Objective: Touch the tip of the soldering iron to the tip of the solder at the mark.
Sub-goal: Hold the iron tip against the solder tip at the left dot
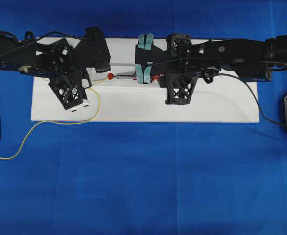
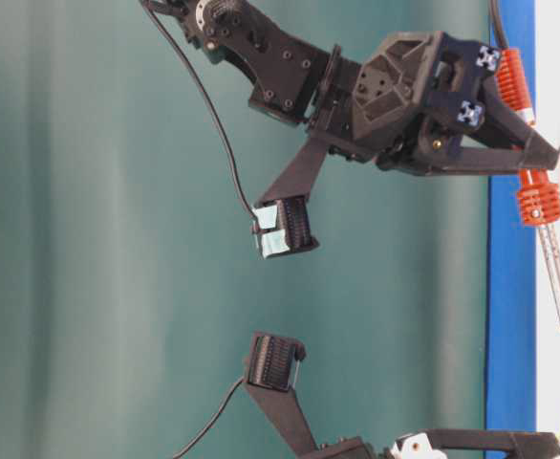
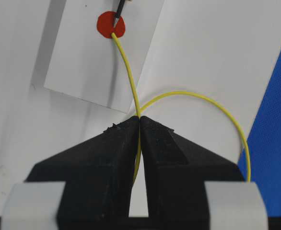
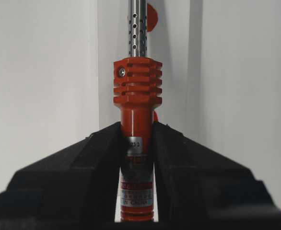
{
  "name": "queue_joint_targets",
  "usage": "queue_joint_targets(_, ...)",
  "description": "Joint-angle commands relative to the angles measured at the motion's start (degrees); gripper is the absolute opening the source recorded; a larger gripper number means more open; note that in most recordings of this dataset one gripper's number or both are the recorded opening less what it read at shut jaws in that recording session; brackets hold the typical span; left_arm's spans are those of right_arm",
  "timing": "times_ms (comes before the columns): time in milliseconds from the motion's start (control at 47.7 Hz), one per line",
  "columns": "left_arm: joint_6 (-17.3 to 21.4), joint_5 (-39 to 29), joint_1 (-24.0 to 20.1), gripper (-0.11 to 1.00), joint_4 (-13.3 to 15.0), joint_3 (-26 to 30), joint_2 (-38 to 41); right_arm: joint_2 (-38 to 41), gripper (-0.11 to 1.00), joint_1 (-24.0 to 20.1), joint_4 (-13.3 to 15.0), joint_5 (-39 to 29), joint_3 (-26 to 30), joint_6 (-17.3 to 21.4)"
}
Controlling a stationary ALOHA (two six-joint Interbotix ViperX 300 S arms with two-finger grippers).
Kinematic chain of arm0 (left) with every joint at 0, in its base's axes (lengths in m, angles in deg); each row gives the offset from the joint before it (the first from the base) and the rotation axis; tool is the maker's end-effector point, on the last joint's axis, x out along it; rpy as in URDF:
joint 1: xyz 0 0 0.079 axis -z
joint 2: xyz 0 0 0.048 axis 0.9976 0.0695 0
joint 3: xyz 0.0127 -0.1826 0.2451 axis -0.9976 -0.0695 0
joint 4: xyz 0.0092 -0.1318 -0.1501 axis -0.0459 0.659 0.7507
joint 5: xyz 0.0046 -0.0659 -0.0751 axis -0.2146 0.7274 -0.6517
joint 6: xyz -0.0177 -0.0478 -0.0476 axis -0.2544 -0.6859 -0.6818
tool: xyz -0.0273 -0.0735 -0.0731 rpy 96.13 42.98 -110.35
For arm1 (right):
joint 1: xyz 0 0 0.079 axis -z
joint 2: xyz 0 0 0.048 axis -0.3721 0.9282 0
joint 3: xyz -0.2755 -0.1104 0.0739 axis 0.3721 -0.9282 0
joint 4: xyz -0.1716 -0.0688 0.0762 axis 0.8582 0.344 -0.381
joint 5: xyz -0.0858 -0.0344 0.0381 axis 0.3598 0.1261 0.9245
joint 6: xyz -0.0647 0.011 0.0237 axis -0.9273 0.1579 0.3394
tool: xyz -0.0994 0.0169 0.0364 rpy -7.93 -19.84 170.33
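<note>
Solder [image 3: 127, 67]: thin yellow wire pinched in left gripper [image 3: 139, 120], tip on red mark [image 3: 111, 24] at 12 o'clock. Right gripper [image 4: 136, 129] clamps orange-red soldering iron [image 4: 136, 96].

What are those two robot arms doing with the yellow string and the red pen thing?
The yellow string is solder, a thin wire, and the left gripper pinches it between shut jaws. The red pen is a soldering iron, clamped by its handle in the right gripper. Both tips meet at a red dot on the white board; the iron's dark point appears to touch the end of the wire there.
</note>
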Motion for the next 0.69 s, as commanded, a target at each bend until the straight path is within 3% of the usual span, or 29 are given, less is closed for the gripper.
queue_joint_targets(0,0.0,0.09,0.0,0.01,0.0,1.32,-0.53,-0.62,0.06,0.18,0.26,0.09,1.67,0.0)
queue_joint_targets(671,0.09,-0.53,0.0,0.01,0.0,2.02,-0.44,-0.53,0.06,0.18,0.26,0.0,1.67,0.0)
